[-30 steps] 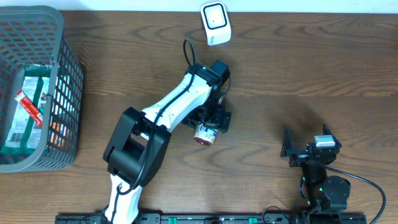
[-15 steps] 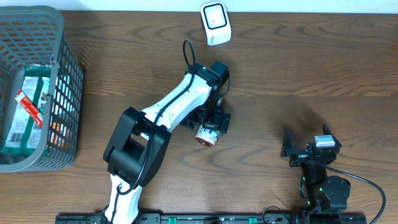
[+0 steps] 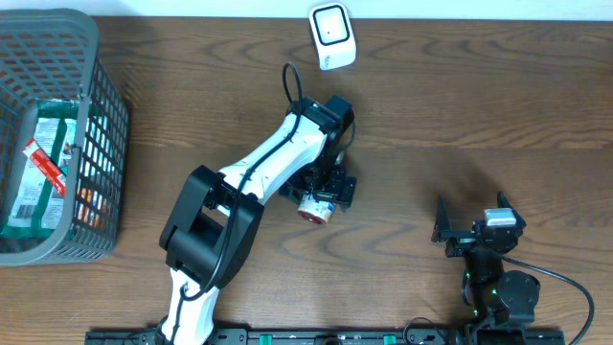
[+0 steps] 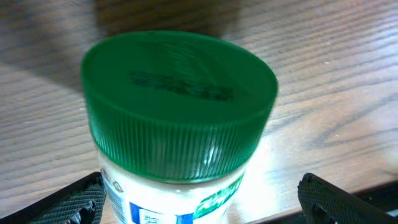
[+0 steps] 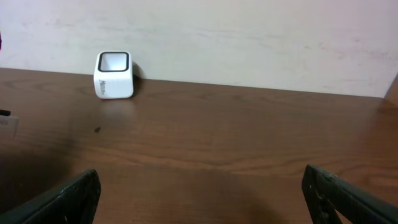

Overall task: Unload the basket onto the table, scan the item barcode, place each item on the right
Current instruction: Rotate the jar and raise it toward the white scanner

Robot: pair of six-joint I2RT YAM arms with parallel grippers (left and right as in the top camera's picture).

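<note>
Green ribbed plastic fills my left wrist view: the screw lid of the white plastic jar with a printed label. It sits between the two black fingertips of my left pincer, which stands wide, with a gap showing only on the right side of the jar. I am not holding it.

Over the last second very little has changed. From overhead, the jar has stayed in almost the same spot under my wrist, and my jaws were just as wide a second ago. I judge the grasp has not been made, so the scan is still entirely ahead. The jar lies near the middle of the brown wooden table, well apart from the small white box-shaped scanner with a dark-framed window at the far edge. I cannot tell whether the jar is upright or tilted.

My right pincer is also wide, holds nothing, and faces the scanner from afar.

- Jars: one.
- Scanners: one.
- Grey plastic mesh baskets: one, at my left.
- Packets inside the basket: at least two.
- Pincers: two.
</note>
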